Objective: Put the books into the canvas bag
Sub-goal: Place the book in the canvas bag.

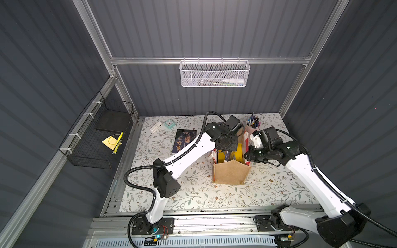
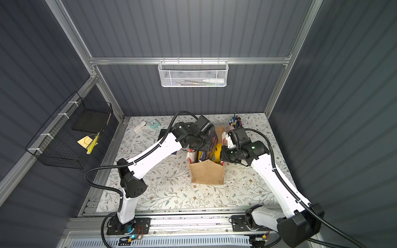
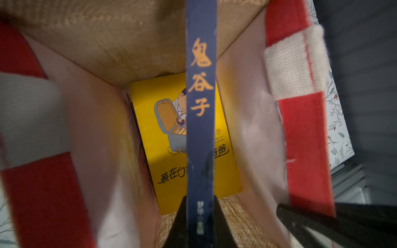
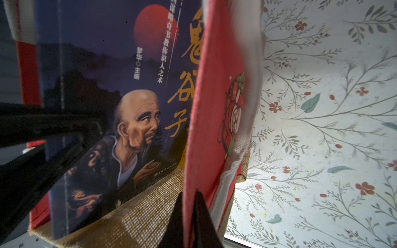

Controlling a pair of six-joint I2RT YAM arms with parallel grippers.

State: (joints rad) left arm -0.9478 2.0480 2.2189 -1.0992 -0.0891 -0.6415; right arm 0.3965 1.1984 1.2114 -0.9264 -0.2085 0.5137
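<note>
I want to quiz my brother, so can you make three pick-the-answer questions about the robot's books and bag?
1. Where is the yellow book?
A. on the table
B. inside the bag
C. in the pen cup

2. What colour is the spine of the held book in the left end effector?
A. dark blue
B. green
C. white

3. What is the right end effector doing?
A. hanging open
B. shut on the bag's red side
C. holding the yellow book

Answers:
1 B: it leans inside the bag.
2 A: the left wrist view shows dark blue with orange letters.
3 B: it pinches the red cloth.
</note>
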